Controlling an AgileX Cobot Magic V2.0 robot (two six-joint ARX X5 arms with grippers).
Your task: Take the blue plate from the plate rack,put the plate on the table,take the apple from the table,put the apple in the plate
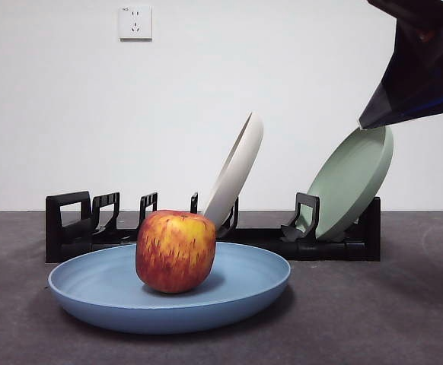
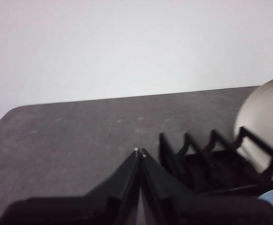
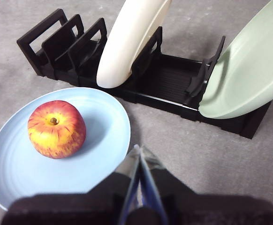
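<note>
Apple sits in blue plate on desk, well away from right claw, whose jaws are closed, empty. Plate rack beyond it. Left claw also closed, empty, near rack end.

No readable text or labels.
</note>
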